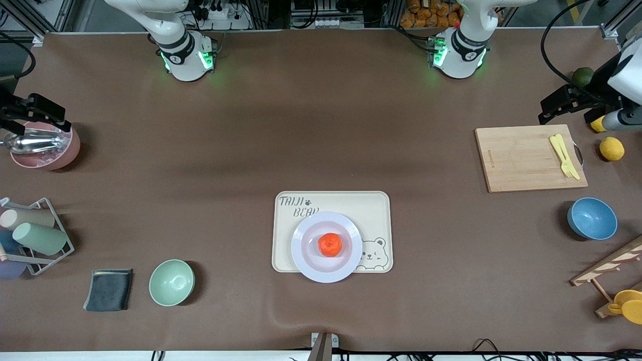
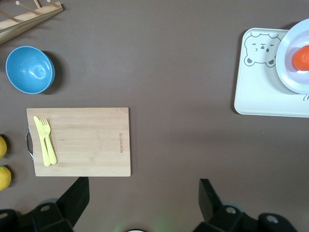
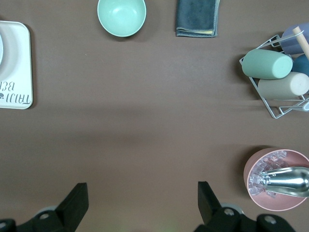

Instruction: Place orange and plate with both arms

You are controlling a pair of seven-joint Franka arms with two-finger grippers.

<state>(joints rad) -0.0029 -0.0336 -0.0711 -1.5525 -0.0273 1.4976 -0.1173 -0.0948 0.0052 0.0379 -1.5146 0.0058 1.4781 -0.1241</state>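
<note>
left claw (image 2: 140,200) raised, fingers spread, right claw (image 3: 140,200) likewise

— What's sitting on the desk (image 1: 321,125) itself?
— A cream bear tray (image 1: 373,208) mid-desk; toward the left arm's end, a wooden cutting board (image 1: 521,160), a blue bowl (image 1: 592,218), lemons (image 1: 612,149).
— And the right arm's end?
— A pink bowl (image 1: 45,153), a wire cup rack (image 1: 42,235), a grey cloth (image 1: 109,290), a green bowl (image 1: 171,282).
</note>
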